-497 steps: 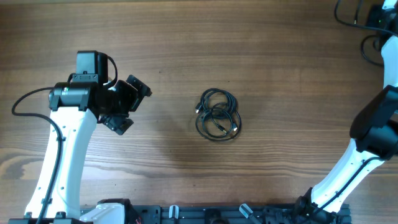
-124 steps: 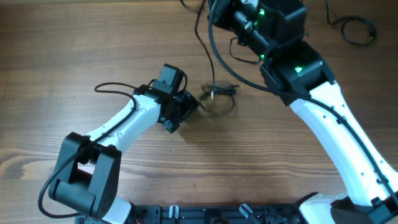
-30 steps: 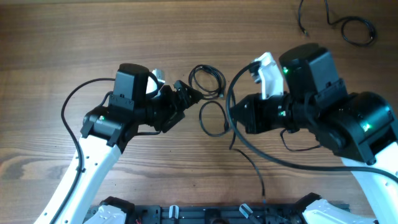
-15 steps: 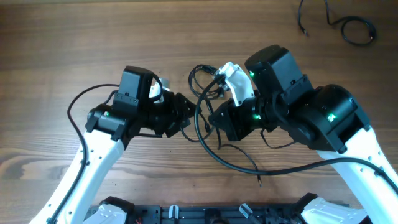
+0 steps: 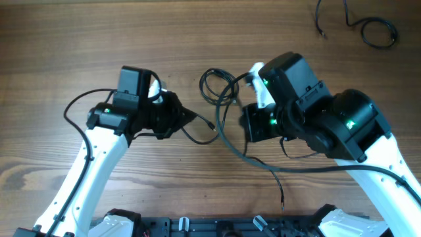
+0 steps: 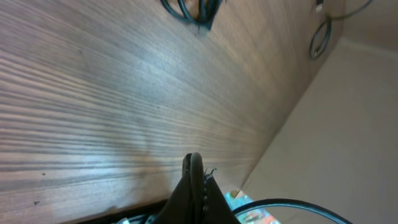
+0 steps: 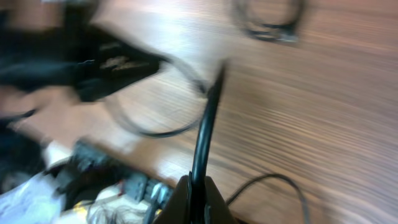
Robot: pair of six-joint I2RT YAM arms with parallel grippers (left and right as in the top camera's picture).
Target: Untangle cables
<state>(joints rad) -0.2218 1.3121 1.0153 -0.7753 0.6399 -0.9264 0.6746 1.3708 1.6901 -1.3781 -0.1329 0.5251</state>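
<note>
Counter [image 5: 79, 39] of brown wood carries both arms, angled toward each other near its middle. Left pincer [image 5: 191, 116] is clamped shut on a thin strand of the cables [image 5: 218, 85] — right pincer [image 7: 191, 182] likewise pinches a strand running up from its tips. One small coil lies just behind them; another curls at the far right corner.
</note>
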